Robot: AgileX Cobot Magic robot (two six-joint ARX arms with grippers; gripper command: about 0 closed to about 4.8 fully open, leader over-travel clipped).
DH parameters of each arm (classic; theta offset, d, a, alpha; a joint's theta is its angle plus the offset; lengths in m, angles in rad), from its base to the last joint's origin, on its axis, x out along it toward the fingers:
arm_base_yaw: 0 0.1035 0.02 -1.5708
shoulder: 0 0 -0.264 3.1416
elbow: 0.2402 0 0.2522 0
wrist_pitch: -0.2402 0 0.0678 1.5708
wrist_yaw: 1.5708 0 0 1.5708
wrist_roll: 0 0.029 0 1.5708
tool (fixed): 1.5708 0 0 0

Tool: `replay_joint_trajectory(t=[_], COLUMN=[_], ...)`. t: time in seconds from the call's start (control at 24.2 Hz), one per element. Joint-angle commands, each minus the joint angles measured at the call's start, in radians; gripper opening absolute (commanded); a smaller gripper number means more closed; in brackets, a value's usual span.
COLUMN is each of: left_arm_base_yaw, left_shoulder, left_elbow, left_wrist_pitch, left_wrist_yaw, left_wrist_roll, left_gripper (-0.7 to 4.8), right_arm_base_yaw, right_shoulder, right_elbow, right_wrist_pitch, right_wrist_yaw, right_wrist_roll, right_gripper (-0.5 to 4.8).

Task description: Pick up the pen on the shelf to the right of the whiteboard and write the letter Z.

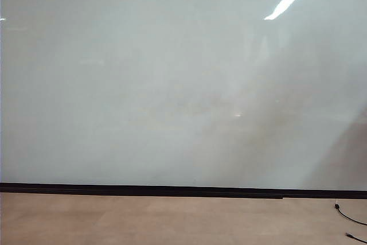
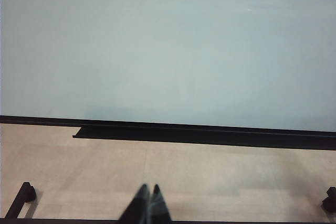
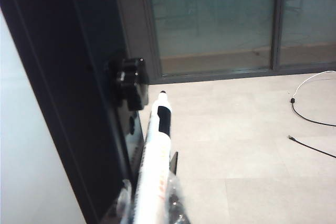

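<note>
Right end effector point(image 3: 152, 208) pinching the pen point(image 3: 155, 166) at the dark right edge of the whiteboard point(image 1: 172, 84), tip outward. Left end effector point(image 2: 148, 203) pressed together, below the whiteboard. Risk: barrel slipping or twisting if pinched off-centre; no letter Z visible.

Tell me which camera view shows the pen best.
The right wrist view: the pen fills the foreground, tip pointing away, between the right gripper fingers. The exterior and left wrist views show none of it, only whiteboard and floor.
</note>
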Motion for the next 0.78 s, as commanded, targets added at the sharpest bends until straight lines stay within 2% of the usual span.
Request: replay_joint_trajectory(t=[0.04,0.17,0.45,0.54,0.62,0.78], left_arm_base_yaw=[0.0,0.0,0.0,0.0,0.0,0.0], left_shoulder=[0.0,0.0,0.0,0.0,0.0,0.0], left_elbow=[0.002,0.002,0.002,0.002,0.002,0.002], left_wrist_pitch=[0.011,0.011,0.011,0.011,0.011,0.011], left_wrist_yaw=[0.0,0.0,0.0,0.0,0.0,0.0], left_wrist_roll=[0.005,0.005,0.005,0.005,0.005,0.005], left_gripper=[-0.04,-0.04,-0.05,-0.04,-0.04,-0.05], right_arm_base_yaw=[-0.002,-0.005,-0.005,-0.004,0.004,0.086], right_shoulder=[-0.002,-0.015,-0.042,-0.067,-0.109,-0.249], right_elbow=[-0.003,-0.027,-0.031,-0.056,-0.105,-0.232], right_wrist_pitch=[0.018,0.038,0.039,0.041,0.041,0.041], right_wrist_yaw=[0.001,0.058,0.097,0.167,0.291,0.574], right_wrist_roll=[0.005,0.008,0.007,0.0,-0.006,-0.008], right_gripper=[-0.09,-0.09,-0.09,-0.09,-0.09,-0.09])
